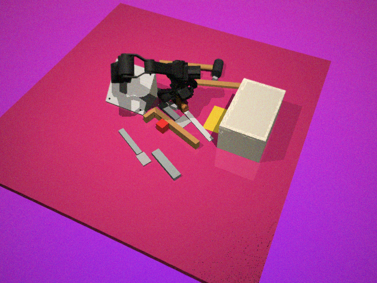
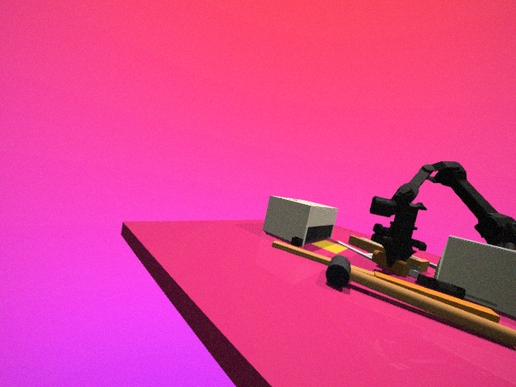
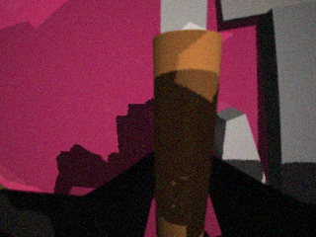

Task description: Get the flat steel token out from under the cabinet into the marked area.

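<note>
The off-white cabinet (image 1: pixel 253 106) (image 2: pixel 285 220) stands with a dark opening low in its front. The yellow marked area (image 1: pixel 214 117) (image 2: pixel 333 246) lies in front of it. No token can be made out; the space under the cabinet is hidden or dark. My gripper (image 1: pixel 179 99) (image 2: pixel 391 261) is shut on the brown round handle (image 1: pixel 184 107) (image 3: pixel 188 54) of a tool with a long, flat, light grey blade (image 1: pixel 199 126) (image 2: pixel 354 248) (image 3: pixel 184 12). The blade points toward the cabinet; its tip is outside, near the marked area's front corner.
A wooden stick with a bent end (image 1: pixel 179 129) and a red cube (image 1: pixel 162 125) lie beside the blade. A grey paddle (image 1: pixel 182 121) lies close by the blade. Another grey paddle (image 1: pixel 131 141) and a grey bar (image 1: pixel 166 164) lie farther off. A mallet (image 1: pixel 217 67) (image 2: pixel 338 270) and long wooden stick (image 1: pixel 219 84) lie opposite.
</note>
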`<state>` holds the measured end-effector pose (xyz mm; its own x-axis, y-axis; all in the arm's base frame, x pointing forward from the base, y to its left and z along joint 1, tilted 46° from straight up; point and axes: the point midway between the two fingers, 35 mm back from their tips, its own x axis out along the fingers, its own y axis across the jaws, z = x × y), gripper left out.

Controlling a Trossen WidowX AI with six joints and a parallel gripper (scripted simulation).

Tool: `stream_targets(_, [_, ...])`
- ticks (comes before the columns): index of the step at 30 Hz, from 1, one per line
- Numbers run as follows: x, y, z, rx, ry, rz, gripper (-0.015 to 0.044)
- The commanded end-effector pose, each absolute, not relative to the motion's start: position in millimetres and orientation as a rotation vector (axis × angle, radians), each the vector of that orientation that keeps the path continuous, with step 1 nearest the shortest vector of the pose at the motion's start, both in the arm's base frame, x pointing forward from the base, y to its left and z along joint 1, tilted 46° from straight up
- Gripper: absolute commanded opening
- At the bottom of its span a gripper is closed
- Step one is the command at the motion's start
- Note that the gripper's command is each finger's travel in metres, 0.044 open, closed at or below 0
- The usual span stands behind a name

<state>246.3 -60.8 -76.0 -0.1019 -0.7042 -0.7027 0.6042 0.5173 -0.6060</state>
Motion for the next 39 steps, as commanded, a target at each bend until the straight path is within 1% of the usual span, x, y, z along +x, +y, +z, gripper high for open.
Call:
stream_targets(1, [248,-66,-70,-0.094,1.250,-1.109,0.0000])
stream_targets(39, [249,-96,-40,-0.096,1.249,-1.111,0.0000])
